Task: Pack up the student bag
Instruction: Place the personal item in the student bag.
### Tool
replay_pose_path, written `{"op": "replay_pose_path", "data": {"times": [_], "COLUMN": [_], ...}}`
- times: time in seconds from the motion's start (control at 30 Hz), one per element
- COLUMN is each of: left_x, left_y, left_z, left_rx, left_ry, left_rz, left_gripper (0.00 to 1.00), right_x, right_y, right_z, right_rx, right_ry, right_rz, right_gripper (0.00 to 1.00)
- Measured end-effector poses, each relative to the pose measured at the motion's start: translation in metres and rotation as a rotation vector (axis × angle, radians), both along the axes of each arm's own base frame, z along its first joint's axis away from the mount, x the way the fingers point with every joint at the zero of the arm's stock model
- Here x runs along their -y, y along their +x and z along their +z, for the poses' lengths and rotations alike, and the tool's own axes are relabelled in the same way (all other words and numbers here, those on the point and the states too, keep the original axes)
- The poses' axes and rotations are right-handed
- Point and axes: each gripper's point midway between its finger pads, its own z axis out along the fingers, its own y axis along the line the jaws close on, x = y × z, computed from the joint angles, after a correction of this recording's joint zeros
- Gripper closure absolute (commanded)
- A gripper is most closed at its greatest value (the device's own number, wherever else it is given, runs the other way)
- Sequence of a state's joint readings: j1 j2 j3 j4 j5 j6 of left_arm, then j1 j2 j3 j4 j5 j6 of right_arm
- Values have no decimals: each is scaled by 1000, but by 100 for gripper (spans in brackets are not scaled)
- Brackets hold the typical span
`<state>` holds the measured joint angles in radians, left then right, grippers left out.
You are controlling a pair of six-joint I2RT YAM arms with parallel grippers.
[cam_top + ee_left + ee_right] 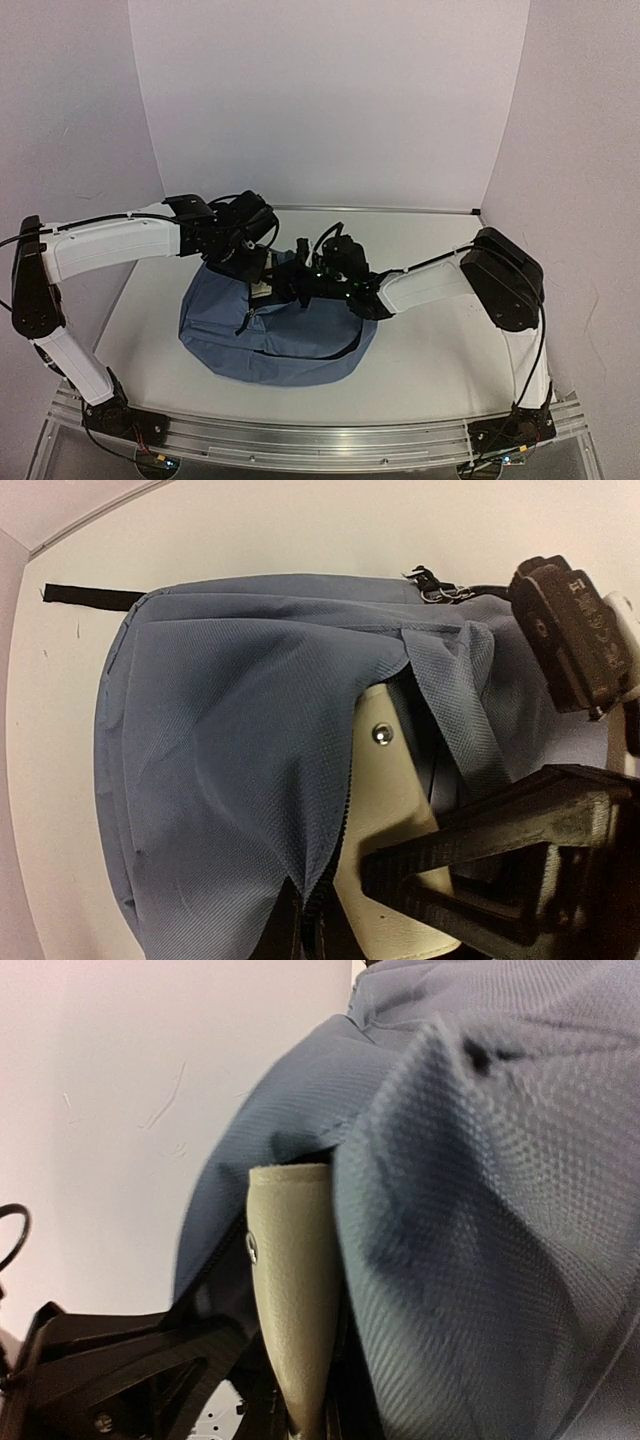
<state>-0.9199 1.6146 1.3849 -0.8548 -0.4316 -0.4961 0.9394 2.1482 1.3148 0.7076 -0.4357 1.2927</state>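
The student bag (290,345), a slate-blue backpack, lies in the middle of the table. My left gripper (252,272) is at its far edge, shut on the bag's zipper edge (297,905), and holds the opening apart. My right gripper (298,283) is shut on a flat cream case (295,1280) with a metal snap. The case stands edge-on in the bag's opening, partly under the blue fabric (480,1210). In the left wrist view the cream case (385,790) lies inside the bag (230,740), with the right gripper's black fingers (470,850) clamped on it.
The white table (430,340) is boxed in by white walls at the back and sides. A metal rail (320,440) runs along the near edge. A black strap end (90,595) and metal zipper pulls (435,585) stick out at the bag's rim.
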Motion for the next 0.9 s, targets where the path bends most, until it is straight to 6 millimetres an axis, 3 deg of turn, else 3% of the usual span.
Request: {"op": "replay_pose_path", "data": {"times": [0.13,0.3,0.43,0.7,0.9], "left_x": [0,-1,0,-2,-6], "left_y": [0,0,0,1,0], "left_z": [0,0,0,6,7], "left_rx": [0,0,-1,-5,-15], "left_ry": [0,-1,-4,-42,-65], "left_rz": [0,3,5,24,30], "left_gripper": [100,100,100,100,100], "right_x": [-11,-17,-17,-1,11], "right_y": [2,7,9,7,9], "right_z": [-7,-7,-9,-3,1], "right_rx": [23,62,103,157,190], "right_ry": [-39,-89,-133,-204,-261], "right_rz": [-16,-32,-46,-84,-112], "right_gripper": [96,71,62,59,69]}}
